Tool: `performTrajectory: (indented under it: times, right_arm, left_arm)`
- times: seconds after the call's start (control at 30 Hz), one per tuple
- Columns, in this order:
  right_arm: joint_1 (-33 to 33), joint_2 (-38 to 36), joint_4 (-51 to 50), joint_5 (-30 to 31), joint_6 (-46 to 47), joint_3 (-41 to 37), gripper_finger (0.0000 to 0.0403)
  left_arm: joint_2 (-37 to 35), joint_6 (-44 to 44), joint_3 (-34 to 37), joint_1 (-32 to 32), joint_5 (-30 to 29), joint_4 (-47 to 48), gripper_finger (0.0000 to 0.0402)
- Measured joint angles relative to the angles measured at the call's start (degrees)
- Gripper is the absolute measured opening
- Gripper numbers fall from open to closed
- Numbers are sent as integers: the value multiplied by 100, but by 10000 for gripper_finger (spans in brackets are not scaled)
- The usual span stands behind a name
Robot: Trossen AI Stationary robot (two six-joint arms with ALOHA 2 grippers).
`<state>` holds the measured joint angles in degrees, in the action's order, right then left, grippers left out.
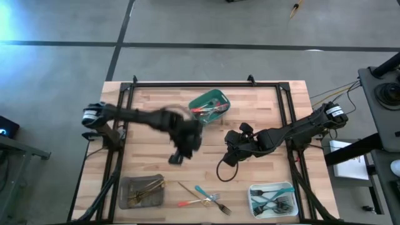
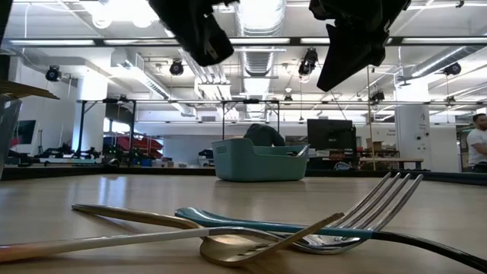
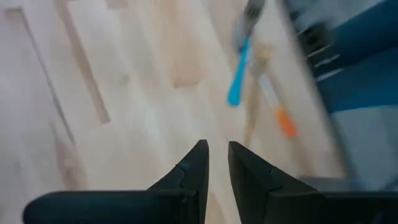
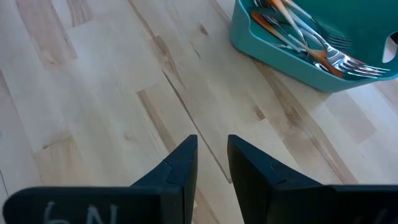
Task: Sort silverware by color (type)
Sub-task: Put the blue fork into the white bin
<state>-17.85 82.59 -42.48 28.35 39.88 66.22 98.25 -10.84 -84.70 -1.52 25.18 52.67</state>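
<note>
Legible text: one marking only, pale handwritten characters reading roughly "6N" (partly cut off by the frame edge) on the dark body of the right gripper (image 4: 211, 155). Nothing else readable.

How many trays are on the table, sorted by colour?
Green tray: 1
Grey tray: 1
White tray: 1
Total: 3
</note>
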Motion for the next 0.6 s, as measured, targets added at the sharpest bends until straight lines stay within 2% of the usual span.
performTrajectory:
  times: [0.1, 0.2, 0.3, 0.37, 0.47, 0.6]
  right_arm:
    - [0, 0, 1, 0, 0, 1, 82]
    - [0, 0, 2, 0, 0, 0, 82]
    - [0, 0, 2, 0, 0, 0, 82]
    - [0, 0, 1, 0, 0, 1, 82]
    - [0, 0, 0, 0, 0, 1, 82]
    - [0, 0, 0, 0, 0, 0, 82]
  left_arm:
    - [-43, 480, 251, -666, -1029, -284, 45]
    - [-15, 1117, 460, -1157, -1169, -778, 45]
    - [-13, 1537, 685, -1560, -1249, -1680, 45]
    - [-13, 1689, 755, -1758, -1585, -2057, 45]
    - [-13, 1931, 851, -1934, -2142, -2563, 45]
    - [-10, 2414, 1082, -2012, -2117, -3263, 45]
